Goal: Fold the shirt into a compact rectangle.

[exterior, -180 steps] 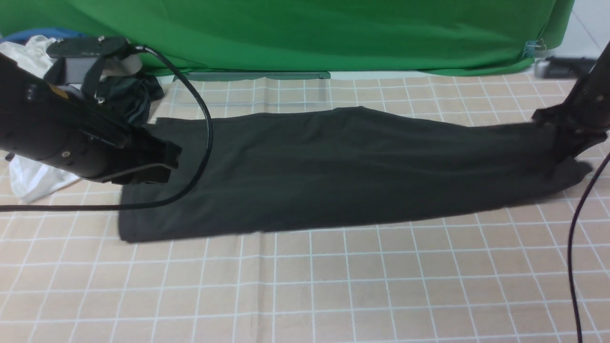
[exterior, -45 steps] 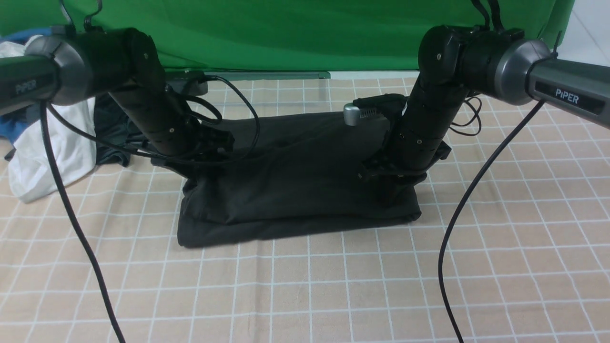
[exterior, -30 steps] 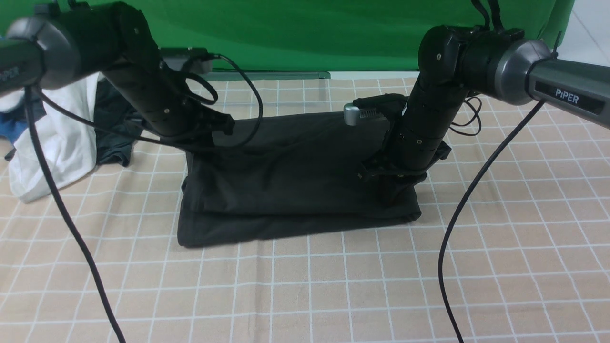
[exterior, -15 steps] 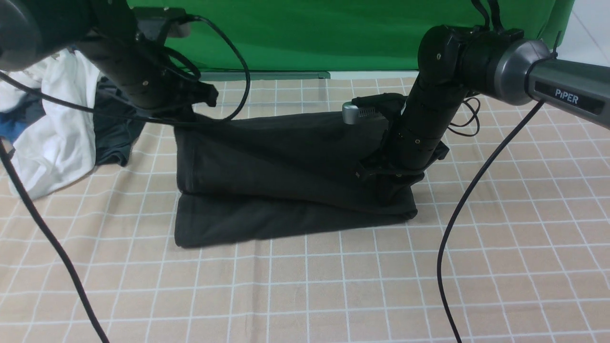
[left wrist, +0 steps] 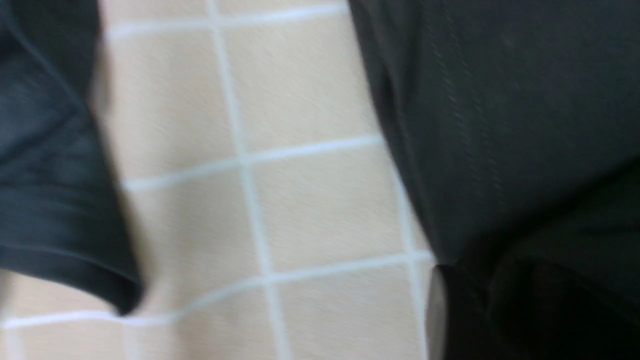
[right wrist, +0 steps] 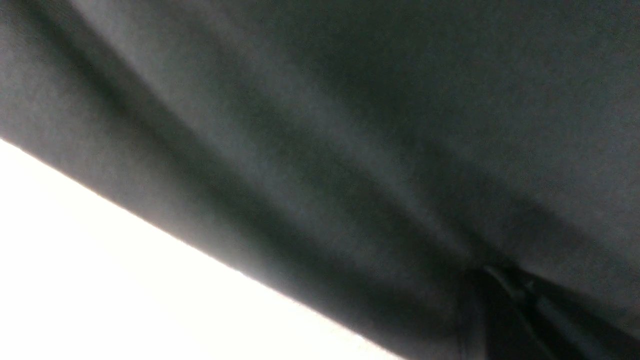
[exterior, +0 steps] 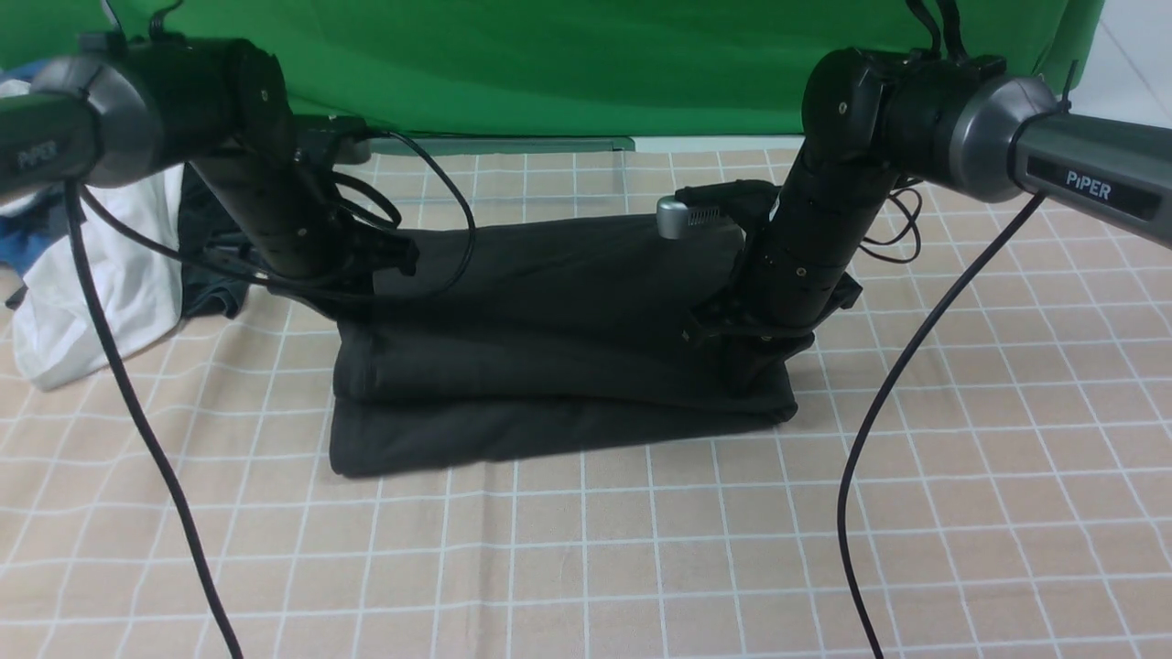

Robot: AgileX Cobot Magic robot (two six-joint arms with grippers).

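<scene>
We see two robot arms over one bench (exterior: pixel 586 567), which wears a beige cover with white grid lines. One shirt (exterior: pixel 540 302), charcoal-black, lies across the middle of the bench as a wide folded band, with one darker strip of its cloth showing below the upper layer along the near side.

We count two tools, one at each end of the shirt. The left tool (exterior: pixel 352 316) is at the shirt's left end, but we cannot tell whether it is open or closed, since its tips are dark and partly cut off in the left wrist view. The right tool (exterior: pixel 746 380) is closed on the shirt at its right end, and in the right wrist view we see several creases running toward its tips.

Beyond the left end of the shirt we find three other pieces of cloth near each other: one white cloth (exterior: pixel 101 284), one dark grey-teal cloth (exterior: pixel 209 261) and one blue cloth (exterior: pixel 32 233), partly hidden. A bare bit of bench separates the dark one from the shirt. Behind the bench we see one green curtain (exterior: pixel 641 73), and one long dark cable (exterior: pixel 156 430) hangs beneath the left arm, another (exterior: pixel 884 394) beneath the right.
</scene>
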